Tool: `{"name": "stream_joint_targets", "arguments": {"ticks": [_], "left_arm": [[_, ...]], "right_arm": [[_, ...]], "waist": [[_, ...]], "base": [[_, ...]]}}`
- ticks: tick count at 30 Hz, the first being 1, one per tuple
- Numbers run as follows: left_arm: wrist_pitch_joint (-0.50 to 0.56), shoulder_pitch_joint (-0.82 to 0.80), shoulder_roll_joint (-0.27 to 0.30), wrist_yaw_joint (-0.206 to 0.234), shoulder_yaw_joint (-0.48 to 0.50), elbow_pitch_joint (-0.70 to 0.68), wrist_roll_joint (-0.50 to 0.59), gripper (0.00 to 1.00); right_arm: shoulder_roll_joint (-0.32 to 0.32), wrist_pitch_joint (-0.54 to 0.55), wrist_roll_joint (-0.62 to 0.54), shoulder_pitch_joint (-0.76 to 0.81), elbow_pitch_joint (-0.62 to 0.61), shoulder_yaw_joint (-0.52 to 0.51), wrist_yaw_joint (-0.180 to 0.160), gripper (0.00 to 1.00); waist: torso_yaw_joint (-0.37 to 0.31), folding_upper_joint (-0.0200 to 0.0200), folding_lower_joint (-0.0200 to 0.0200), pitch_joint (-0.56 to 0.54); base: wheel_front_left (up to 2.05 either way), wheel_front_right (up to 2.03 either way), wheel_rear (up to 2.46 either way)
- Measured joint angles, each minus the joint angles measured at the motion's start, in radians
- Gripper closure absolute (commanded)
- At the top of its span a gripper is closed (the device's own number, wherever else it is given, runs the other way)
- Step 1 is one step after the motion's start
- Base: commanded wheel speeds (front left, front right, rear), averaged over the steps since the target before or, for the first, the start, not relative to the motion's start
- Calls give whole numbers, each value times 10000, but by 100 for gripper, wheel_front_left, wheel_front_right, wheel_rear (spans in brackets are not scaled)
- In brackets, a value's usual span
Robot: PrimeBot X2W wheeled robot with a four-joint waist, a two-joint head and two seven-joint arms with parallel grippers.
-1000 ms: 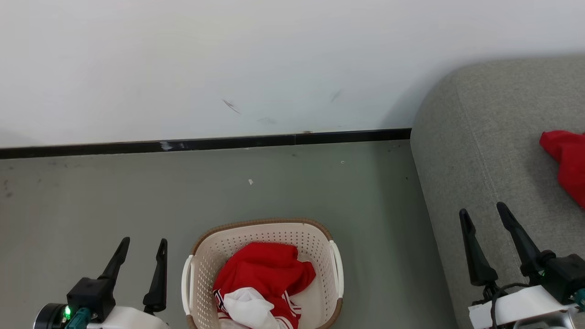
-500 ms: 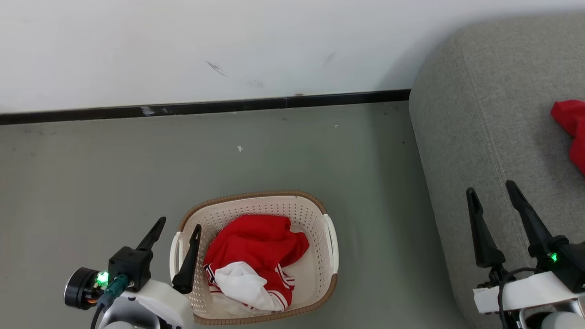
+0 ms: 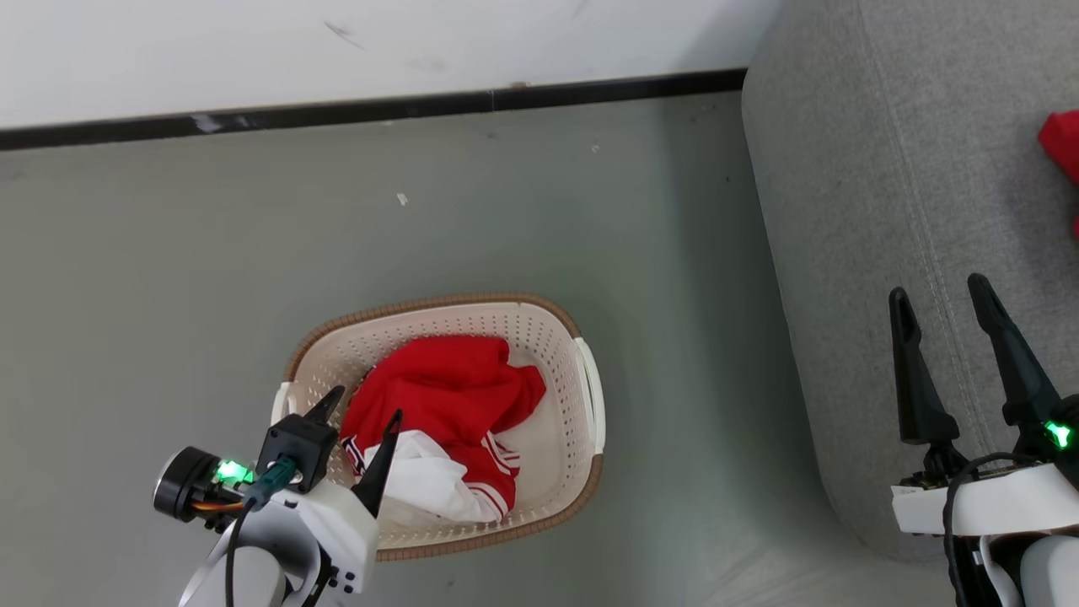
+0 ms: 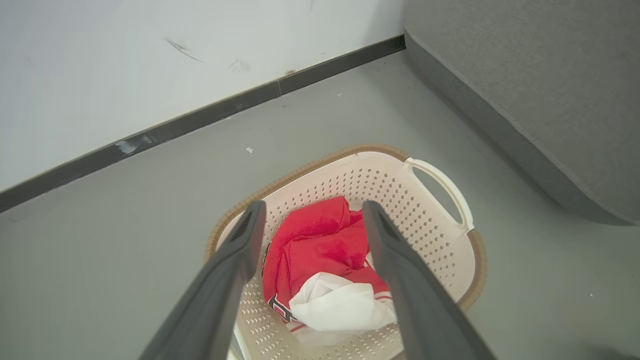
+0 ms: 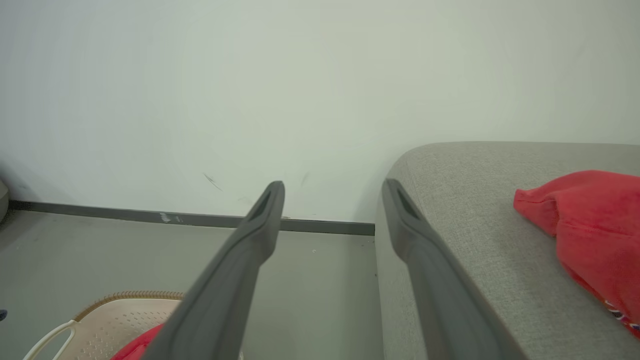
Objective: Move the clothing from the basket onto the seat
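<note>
One red piece [image 3: 1064,143] lies on the seat [image 3: 843,211] at the right edge — cut off, perhaps not alone. You have more clothing [image 3: 438,396] in the basket [image 3: 438,302], lower centre; the left gripper [image 3: 367,402] above it and the right gripper [image 3: 937,287] are spread wide, empty.

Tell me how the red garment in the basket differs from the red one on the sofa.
The basket garment lies crumpled inside the basket; the sofa garment lies on the sofa. The basket garment shows a large white lining; the sofa garment looks almost all red. Both are bright red cloth.
</note>
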Motion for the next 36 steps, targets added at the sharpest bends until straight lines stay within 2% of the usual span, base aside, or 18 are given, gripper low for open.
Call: {"name": "stream_joint_targets", "arguments": {"ticks": [14, 36], "left_arm": [[234, -1303, -104, -247, -566, 1371, 642, 0], [232, -3495, -182, -349, -1047, 3317, 1634, 0]], "right_arm": [[-2, 0, 13, -630, -366, -23, 0, 0], [-6, 0, 203, -1697, -483, 313, 0, 0]], "waist": [[-407, 0, 0, 1376], [-934, 0, 0, 3521]], "base": [[0, 0, 0], [0, 0, 0]]}}
